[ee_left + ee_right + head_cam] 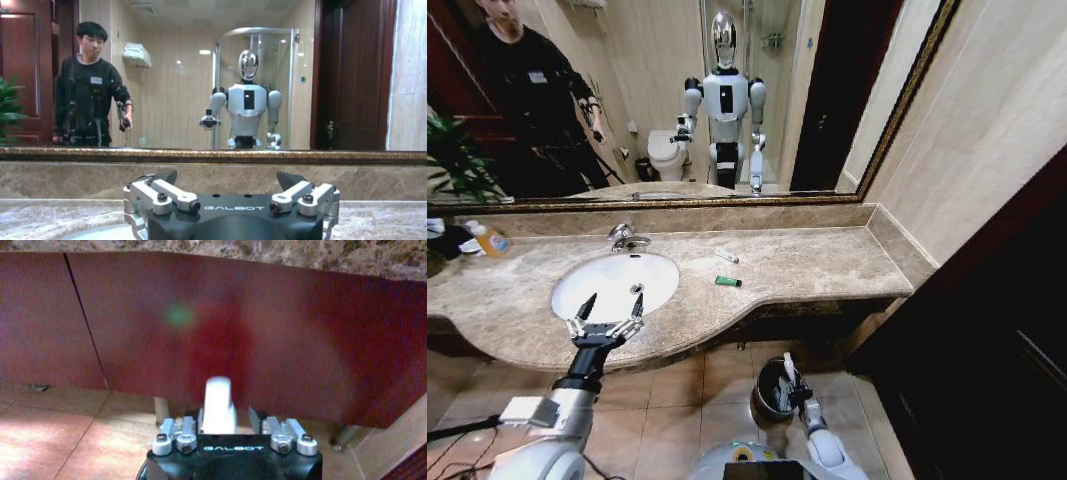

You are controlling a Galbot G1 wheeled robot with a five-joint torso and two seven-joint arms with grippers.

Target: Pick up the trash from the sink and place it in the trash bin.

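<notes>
The head view looks steeply down from above onto the marble counter (807, 262), its sink (614, 283), the wall mirror (727, 100) and the floor below. The left wrist view sits low just above the counter's front edge, close, facing level toward the mirror (200, 75); both share that mirror. The right wrist view, below counter height, faces the red cabinet front (267, 340) closely.

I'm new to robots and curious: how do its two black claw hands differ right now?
The left gripper hovers high over the white oval sink, jaws spread wide and empty. The right gripper hangs low over the small round black trash bin on the floor, jaws opening around a white piece of trash. Both are black with silver finger joints.
</notes>
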